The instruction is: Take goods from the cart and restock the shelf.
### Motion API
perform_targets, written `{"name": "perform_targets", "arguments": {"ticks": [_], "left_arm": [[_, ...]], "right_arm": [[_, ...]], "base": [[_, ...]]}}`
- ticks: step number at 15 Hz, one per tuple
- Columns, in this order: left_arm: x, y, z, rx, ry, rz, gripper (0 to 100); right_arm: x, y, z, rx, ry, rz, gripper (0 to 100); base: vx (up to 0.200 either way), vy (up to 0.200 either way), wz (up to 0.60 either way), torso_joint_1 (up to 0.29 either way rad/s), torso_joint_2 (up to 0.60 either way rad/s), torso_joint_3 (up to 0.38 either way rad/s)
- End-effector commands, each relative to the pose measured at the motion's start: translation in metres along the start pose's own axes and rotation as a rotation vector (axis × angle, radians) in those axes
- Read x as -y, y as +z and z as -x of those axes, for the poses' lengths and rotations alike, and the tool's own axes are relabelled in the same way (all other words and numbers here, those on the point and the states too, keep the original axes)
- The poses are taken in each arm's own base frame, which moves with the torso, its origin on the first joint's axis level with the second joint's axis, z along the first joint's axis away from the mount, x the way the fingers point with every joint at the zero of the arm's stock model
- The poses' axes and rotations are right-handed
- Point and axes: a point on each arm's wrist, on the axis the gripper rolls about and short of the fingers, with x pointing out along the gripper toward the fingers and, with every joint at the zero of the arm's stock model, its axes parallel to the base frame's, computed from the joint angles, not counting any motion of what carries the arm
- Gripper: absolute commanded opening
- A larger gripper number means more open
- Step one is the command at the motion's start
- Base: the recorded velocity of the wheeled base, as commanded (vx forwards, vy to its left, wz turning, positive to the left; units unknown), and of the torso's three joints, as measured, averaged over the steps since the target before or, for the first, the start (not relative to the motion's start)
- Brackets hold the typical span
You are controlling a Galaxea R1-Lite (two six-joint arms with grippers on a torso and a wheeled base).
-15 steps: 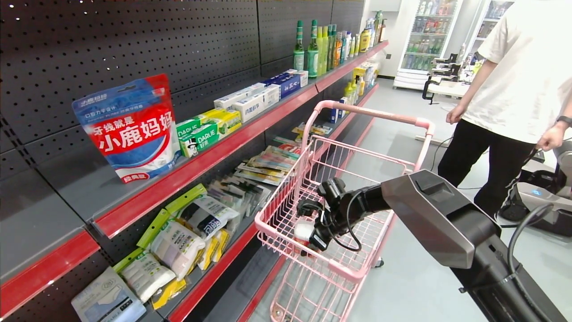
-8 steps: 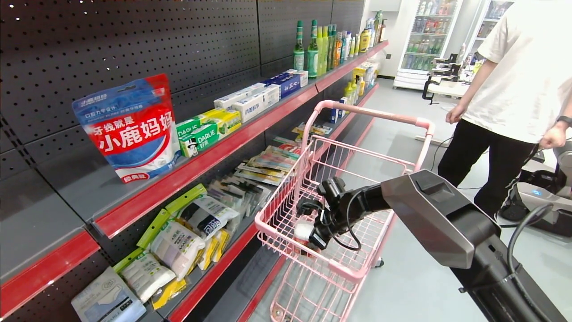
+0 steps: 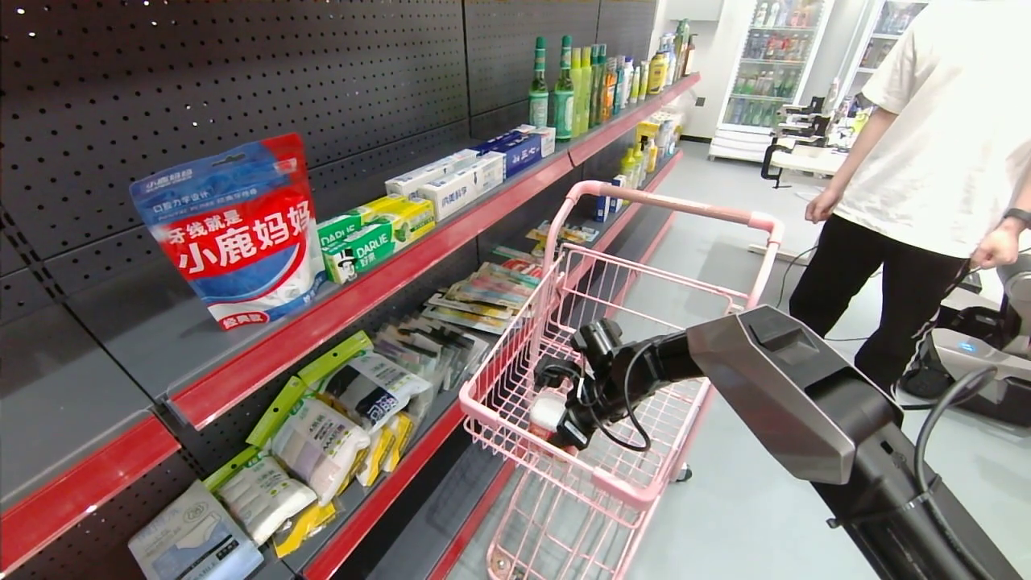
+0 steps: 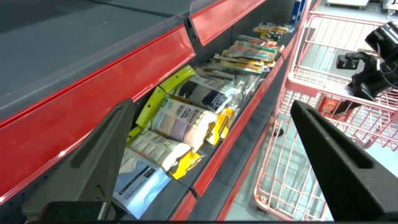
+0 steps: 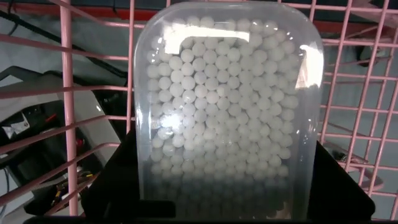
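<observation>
My right gripper (image 3: pixel 566 425) is down inside the pink cart (image 3: pixel 660 203), near its corner by the shelf. It is shut on a clear container of small white beads (image 5: pixel 227 118), which sits between the dark fingers (image 5: pixel 115 186). From the head the container (image 3: pixel 547 411) looks white with some red below it. My left gripper (image 4: pixel 217 180) stands open with nothing in it, facing the lower shelf level. In the left wrist view, the right gripper (image 4: pixel 368 73) is in the cart beside a red pack (image 4: pixel 333 106).
The upper shelf (image 3: pixel 387 282) with its red edge holds a big blue and red bag (image 3: pixel 233 229), green and white boxes (image 3: pixel 378 229) and bottles (image 3: pixel 564 89). Left of the bag the shelf is bare. The lower level (image 4: pixel 249 118) holds flat packs (image 4: pixel 180 124).
</observation>
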Motion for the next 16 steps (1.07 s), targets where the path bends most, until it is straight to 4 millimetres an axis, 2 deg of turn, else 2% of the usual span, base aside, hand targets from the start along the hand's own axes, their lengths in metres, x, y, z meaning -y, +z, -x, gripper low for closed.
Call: {"name": "perform_targets", "arguments": {"ticks": [1, 4, 6, 10, 15, 16], "left_arm": [[0.000, 0.000, 0.000, -0.001, 0.000, 0.000, 100], [0.000, 0.000, 0.000, -0.001, 0.000, 0.000, 100], [0.000, 0.000, 0.000, -0.001, 0.000, 0.000, 100], [0.000, 0.000, 0.000, -0.001, 0.000, 0.000, 100], [0.000, 0.000, 0.000, 0.000, -0.001, 0.000, 100], [0.000, 0.000, 0.000, -0.001, 0.000, 0.000, 100]], "right_arm": [[0.000, 0.000, 0.000, -0.002, 0.002, 0.000, 0], [0.000, 0.003, 0.003, 0.006, -0.004, -0.007, 0], [0.006, 0.012, 0.021, 0.033, -0.044, -0.027, 0], [0.009, 0.018, 0.086, 0.043, -0.072, -0.216, 0], [0.014, -0.001, 0.158, 0.020, -0.169, -0.308, 0], [0.012, -0.007, 0.182, 0.025, -0.218, -0.356, 0]], "base": [[0.000, 0.000, 0.00, 0.000, 0.00, 0.000], [0.000, 0.000, 0.00, 0.000, 0.00, 0.000], [0.000, 0.000, 0.00, 0.000, 0.00, 0.000], [0.000, 0.000, 0.00, 0.000, 0.00, 0.000], [0.000, 0.000, 0.00, 0.000, 0.00, 0.000], [0.000, 0.000, 0.00, 0.000, 0.00, 0.000]]}}
